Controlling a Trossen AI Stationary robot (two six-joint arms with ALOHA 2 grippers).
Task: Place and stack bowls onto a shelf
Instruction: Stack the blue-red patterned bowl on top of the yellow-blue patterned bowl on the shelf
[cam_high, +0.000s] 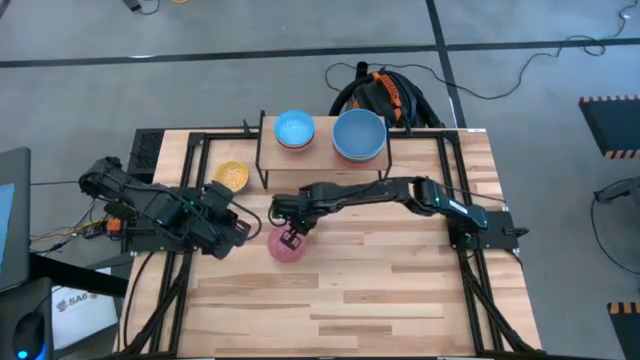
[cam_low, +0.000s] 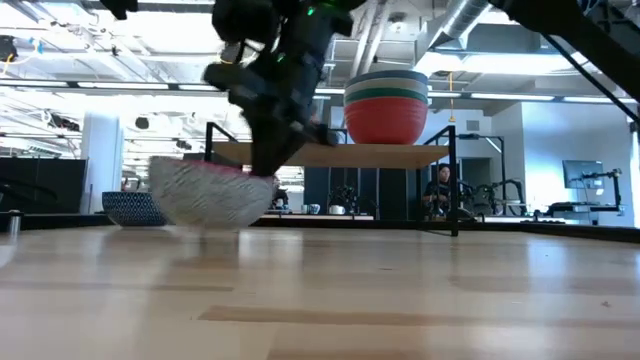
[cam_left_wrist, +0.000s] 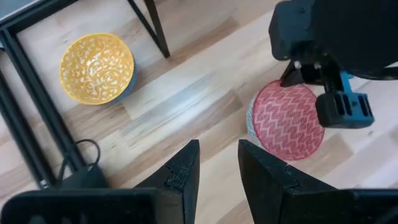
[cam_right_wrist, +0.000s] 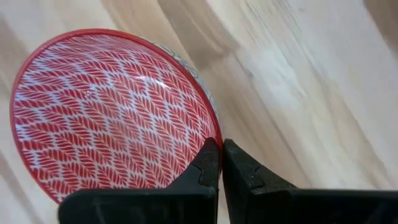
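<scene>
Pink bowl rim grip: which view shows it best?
Right wrist view: the right gripper jaws are shut on the pink bowl rim, up close. Left wrist view shows the bowl whole, the grip hidden. High view: small. Low view: blurred.

Several bowls (cam_high: 294, 129) on shelf (cam_high: 322, 159), two before it.

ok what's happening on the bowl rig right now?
The right gripper has pinched the rim of the pink bowl on the table, just in front of the shelf. The shelf already holds a light blue bowl and a stack with a large blue bowl on top. The left gripper waits off to the left, empty, near a yellow bowl that sits beside the shelf.
</scene>
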